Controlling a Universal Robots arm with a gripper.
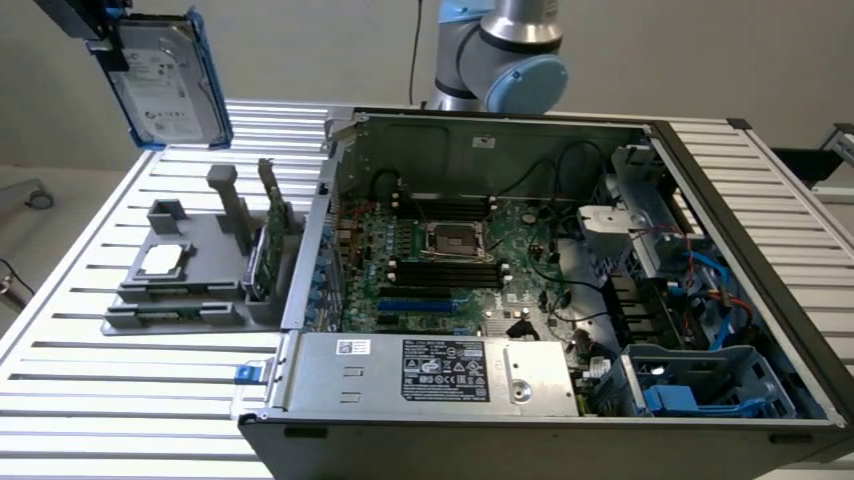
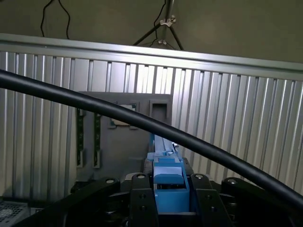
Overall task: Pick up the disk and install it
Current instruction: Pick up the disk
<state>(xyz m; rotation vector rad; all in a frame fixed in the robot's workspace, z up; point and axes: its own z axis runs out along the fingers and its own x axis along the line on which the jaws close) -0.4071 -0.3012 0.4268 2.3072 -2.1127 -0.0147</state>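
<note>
Exterior view | disk (image 1: 167,80) is held aloft at 10 o'clock, long axis near upright, clear of the tabletop (image 1: 120,400) | hand (image 2: 169,196) is clamped on its blue-framed edge | blue bay (image 1: 707,385) in the open computer case (image 1: 400,447) is seen toward 4 o'clock from the disk, well apart

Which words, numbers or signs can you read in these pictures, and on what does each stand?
On the disk: white label, print too small to read.
On the power supply: black label, too small to read; white sticker, blurred.
Nothing can be quoted.
</note>
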